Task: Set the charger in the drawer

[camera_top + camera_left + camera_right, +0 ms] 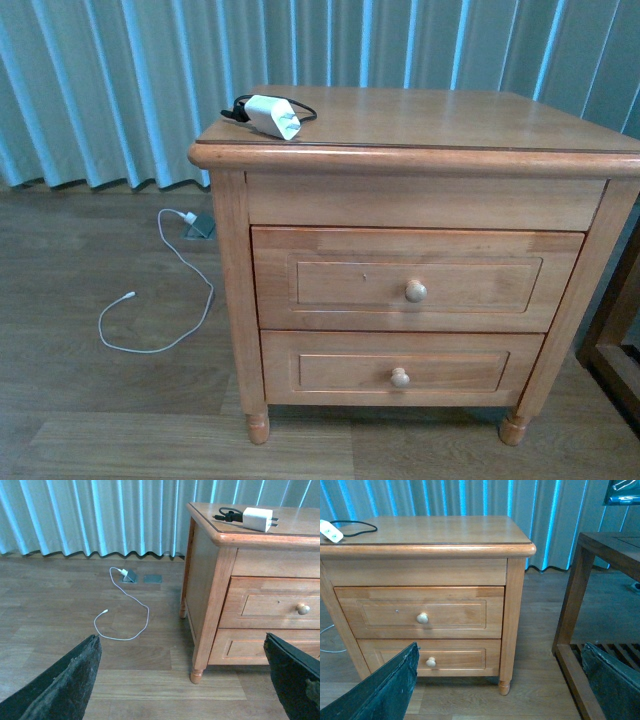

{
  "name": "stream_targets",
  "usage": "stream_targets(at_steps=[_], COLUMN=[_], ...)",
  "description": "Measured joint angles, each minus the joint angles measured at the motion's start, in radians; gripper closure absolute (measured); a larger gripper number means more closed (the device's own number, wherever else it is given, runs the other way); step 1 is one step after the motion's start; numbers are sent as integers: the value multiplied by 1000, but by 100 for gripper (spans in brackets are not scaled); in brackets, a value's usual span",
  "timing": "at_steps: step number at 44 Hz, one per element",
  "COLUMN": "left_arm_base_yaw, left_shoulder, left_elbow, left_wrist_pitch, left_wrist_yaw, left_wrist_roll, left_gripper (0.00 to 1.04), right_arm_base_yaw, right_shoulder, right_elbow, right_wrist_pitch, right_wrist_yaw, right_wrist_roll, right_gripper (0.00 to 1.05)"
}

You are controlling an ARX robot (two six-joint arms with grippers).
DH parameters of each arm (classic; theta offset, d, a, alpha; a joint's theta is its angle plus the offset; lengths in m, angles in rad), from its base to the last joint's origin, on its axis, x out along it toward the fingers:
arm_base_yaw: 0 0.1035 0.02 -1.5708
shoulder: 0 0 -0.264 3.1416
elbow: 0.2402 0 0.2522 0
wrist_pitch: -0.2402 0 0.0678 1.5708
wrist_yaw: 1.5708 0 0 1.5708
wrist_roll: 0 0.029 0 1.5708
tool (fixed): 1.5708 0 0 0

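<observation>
The charger [272,116], a small white plug block with a black looped cord, lies on the front left corner of the nightstand top [430,120]; it also shows in the left wrist view [257,519] and at the edge of the right wrist view [331,530]. The drawer [330,282], the taller upper one with a round cream knob [415,291], is shut; it also shows in the right wrist view [375,614]. My left gripper [185,680] is open and empty, low over the floor left of the nightstand. My right gripper [502,682] is open and empty, low in front of the nightstand's right leg.
A shallower lower drawer [340,371] with a like knob is shut. A long thin white cable [160,300] lies looped on the wood floor at left, plugged at a floor socket [198,226]. A dark wooden frame [585,605] stands right of the nightstand. Curtains hang behind.
</observation>
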Motion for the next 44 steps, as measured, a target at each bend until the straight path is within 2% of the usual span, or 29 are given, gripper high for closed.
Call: stream_targets(at_steps=[26, 31, 34, 36, 44], left_arm_base_yaw=[0, 0, 0, 0, 0], left_shoulder=[0, 0, 0, 0, 0], left_elbow=[0, 0, 0, 0, 0], left_wrist_pitch=[0, 0, 0, 0, 0], left_wrist_yaw=[0, 0, 0, 0, 0], left_wrist_roll=[0, 0, 0, 0, 0], left_gripper=[6, 6, 6, 6, 6], right_arm_base_yaw=[0, -59, -42, -17, 125], right_shoulder=[0, 130, 262, 380, 981], right_elbow=[0, 53, 66, 78, 211], right_wrist_pitch=[0, -101, -42, 48, 542], right_wrist_yaw=[0, -257, -327, -324, -166], right_wrist_roll=[0, -45, -53, -53, -55], right_gripper=[8, 8, 8, 8, 8])
